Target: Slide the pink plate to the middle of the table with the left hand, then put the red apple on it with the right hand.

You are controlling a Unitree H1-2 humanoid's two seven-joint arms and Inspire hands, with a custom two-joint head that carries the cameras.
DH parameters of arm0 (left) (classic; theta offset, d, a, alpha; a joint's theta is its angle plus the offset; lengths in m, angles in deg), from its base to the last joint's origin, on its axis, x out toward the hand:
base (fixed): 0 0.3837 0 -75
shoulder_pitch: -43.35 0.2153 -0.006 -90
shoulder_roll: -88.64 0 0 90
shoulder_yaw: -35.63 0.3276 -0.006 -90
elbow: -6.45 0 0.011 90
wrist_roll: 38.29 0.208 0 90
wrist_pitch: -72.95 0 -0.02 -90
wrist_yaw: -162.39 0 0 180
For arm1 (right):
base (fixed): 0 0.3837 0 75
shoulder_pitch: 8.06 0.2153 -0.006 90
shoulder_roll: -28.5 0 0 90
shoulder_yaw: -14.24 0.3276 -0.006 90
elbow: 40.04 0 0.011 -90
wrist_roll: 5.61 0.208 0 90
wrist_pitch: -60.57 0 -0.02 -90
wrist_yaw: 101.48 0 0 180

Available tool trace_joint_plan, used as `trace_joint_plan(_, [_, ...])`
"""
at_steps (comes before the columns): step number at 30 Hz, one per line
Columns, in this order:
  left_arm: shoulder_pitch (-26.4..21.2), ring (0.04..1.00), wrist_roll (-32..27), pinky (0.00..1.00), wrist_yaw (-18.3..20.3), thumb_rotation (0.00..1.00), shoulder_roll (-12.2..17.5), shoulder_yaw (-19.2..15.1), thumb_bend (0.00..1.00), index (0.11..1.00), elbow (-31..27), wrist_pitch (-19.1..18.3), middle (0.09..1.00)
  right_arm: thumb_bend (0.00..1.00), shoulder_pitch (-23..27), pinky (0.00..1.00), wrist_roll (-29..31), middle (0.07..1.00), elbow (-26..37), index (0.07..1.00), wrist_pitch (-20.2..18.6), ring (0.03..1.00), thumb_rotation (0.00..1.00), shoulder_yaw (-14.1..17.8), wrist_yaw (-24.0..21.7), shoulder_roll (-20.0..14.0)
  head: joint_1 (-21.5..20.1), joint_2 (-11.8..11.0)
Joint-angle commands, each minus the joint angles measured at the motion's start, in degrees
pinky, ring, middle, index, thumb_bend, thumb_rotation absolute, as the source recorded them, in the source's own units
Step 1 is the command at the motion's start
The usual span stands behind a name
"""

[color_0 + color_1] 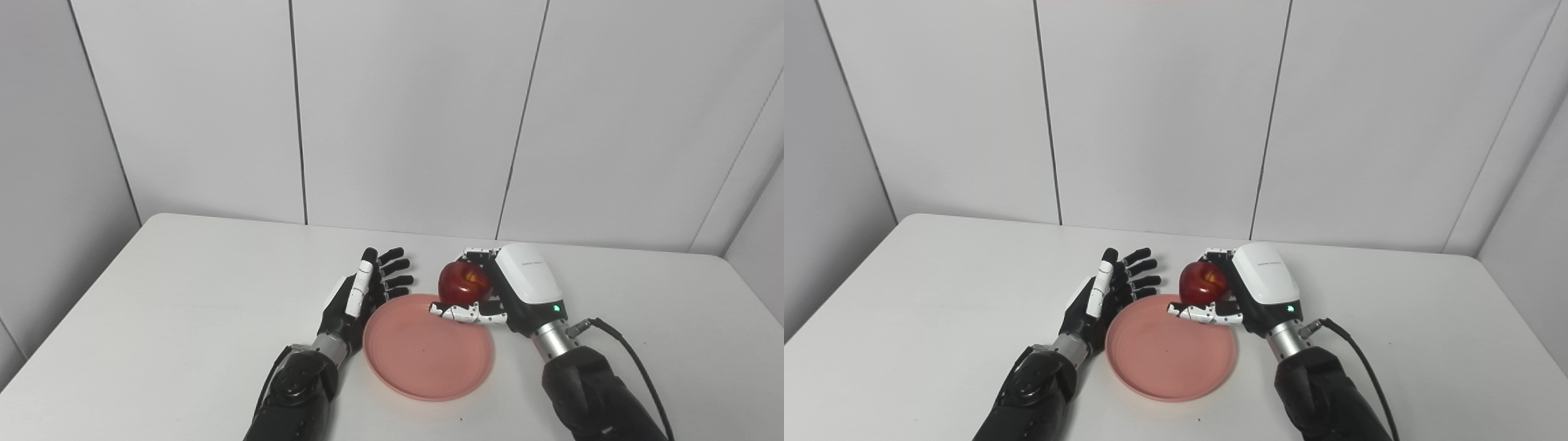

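Red apple [463, 282] sits clasped in the right hand [496, 291], held over the far rim of the pink plate [429, 355] mid-surface. Left hand [361, 297] rests spread beside the plate. Placing step: next, lower and release toward the plate's centre.

The round red apple [463, 282] has a glossy, smooth skin. The round pink plate [422, 361] looks like matt plastic. The white table [184, 318] is smooth and matt.
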Motion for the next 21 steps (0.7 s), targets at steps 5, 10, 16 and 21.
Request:
trace_joint_plan(5, [2.2, 0.762, 0.3, 0.77, -0.2, 0.99, -0.3, 0.1, 0.82, 0.803, 2.7, -2.6, 0.833, 0.47, 3.2, 0.15, -0.5, 0.272, 2.3, 0.380, 1.6, 0.190, 0.71, -0.4, 0.7, 0.2, 0.1, 0.1])
trace_joint_plan(10, [1.9, 0.766, 0.2, 0.79, 0.0, 1.00, -0.3, 0.1, 0.82, 0.815, 3.3, -2.0, 0.836, 0.47, 3.7, 0.14, -1.1, 0.273, 4.2, 0.373, -0.7, 0.188, 0.70, -1.1, -2.7, 0.0, 0.0, 0.0])
trace_joint_plan(16, [1.6, 0.765, 0.5, 0.80, -0.2, 1.00, -0.4, 0.2, 0.83, 0.819, 3.4, -2.3, 0.839, 0.48, 4.3, 0.12, -2.0, 0.258, 5.8, 0.347, -3.2, 0.175, 0.65, -0.8, -6.9, 0.6, 0.0, -0.1])
trace_joint_plan(21, [1.3, 0.752, 0.1, 0.81, -0.2, 0.99, -0.6, -0.2, 0.83, 0.814, 3.9, -2.2, 0.829, 0.47, 4.9, 0.13, -3.1, 0.264, 5.7, 0.360, -4.4, 0.184, 0.63, -1.0, -9.0, 0.8, 0.0, -0.2])
